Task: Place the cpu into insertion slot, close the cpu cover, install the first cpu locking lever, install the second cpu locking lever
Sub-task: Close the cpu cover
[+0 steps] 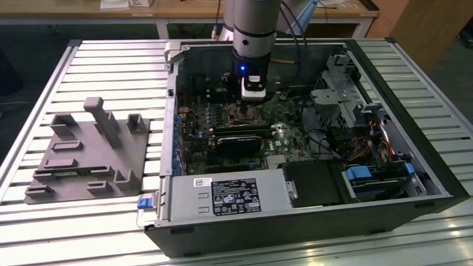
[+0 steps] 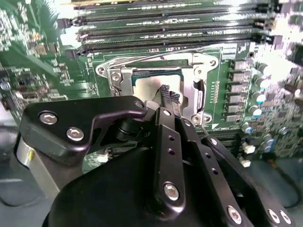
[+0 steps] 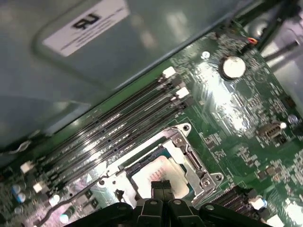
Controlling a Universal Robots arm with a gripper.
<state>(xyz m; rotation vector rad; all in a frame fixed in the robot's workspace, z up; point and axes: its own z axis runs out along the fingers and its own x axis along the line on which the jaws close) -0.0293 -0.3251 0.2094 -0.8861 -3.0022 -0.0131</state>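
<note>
Green motherboard (image 3: 236, 123): memory slots (image 3: 118, 127) beside cpu cover (image 3: 191, 158); gripper (image 3: 161, 187) closed, seemingly empty, above cpu (image 3: 154, 171)

Overhead light glares off the ribbed silvery bench (image 1: 74, 227), green circuit board (image 3: 236, 109) and silvery-grey square cpu (image 3: 158, 172); the black computer case's (image 1: 296, 233) interior lies dim.

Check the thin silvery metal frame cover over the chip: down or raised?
Down: the silvery metal frame cover lies flat around the silvery-grey square chip, which shows through its window in both wrist views.
</note>
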